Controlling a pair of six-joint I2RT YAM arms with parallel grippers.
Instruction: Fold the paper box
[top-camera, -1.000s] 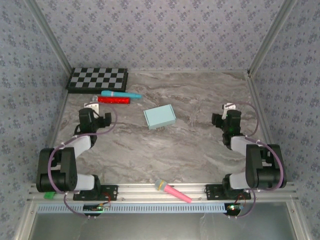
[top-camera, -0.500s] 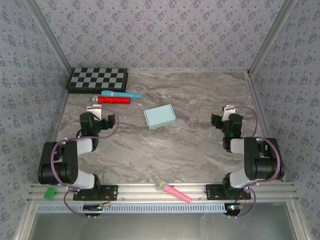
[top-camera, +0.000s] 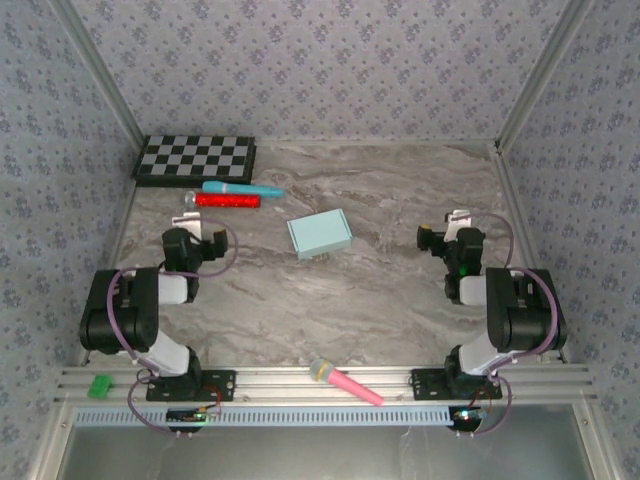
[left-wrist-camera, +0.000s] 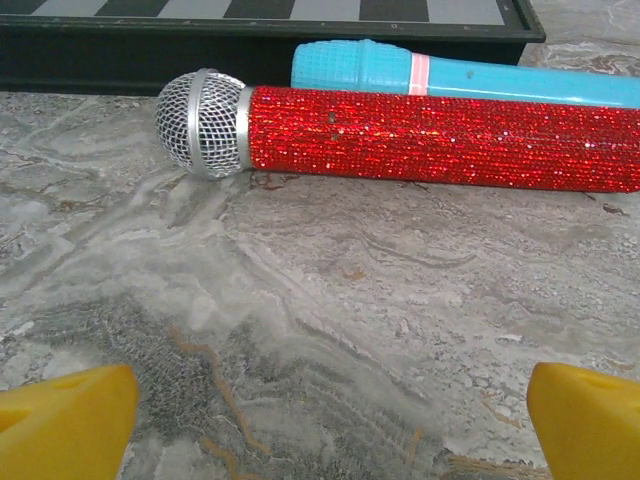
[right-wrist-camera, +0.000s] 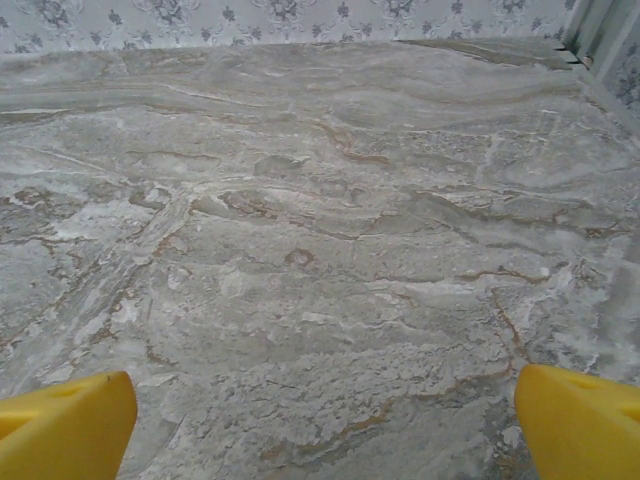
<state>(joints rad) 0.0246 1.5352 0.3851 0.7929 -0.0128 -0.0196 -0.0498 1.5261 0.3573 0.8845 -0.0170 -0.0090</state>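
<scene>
Box (top-camera: 319, 236) at mid-table, already a closed rectangular block, well apart from both arms. Left to right: your left gripper (left-wrist-camera: 328, 425) hangs spread and empty near the red microphone (left-wrist-camera: 430, 140), the box lies between, and your right gripper (right-wrist-camera: 325, 425) hangs spread over bare table (right-wrist-camera: 320, 200). Folding looks finished; next, you need only check that no flap stands loose, reaching inward if one does.

Pale aqua paper box (top-camera: 319, 236), glittery red microphone (left-wrist-camera: 400, 137).
</scene>
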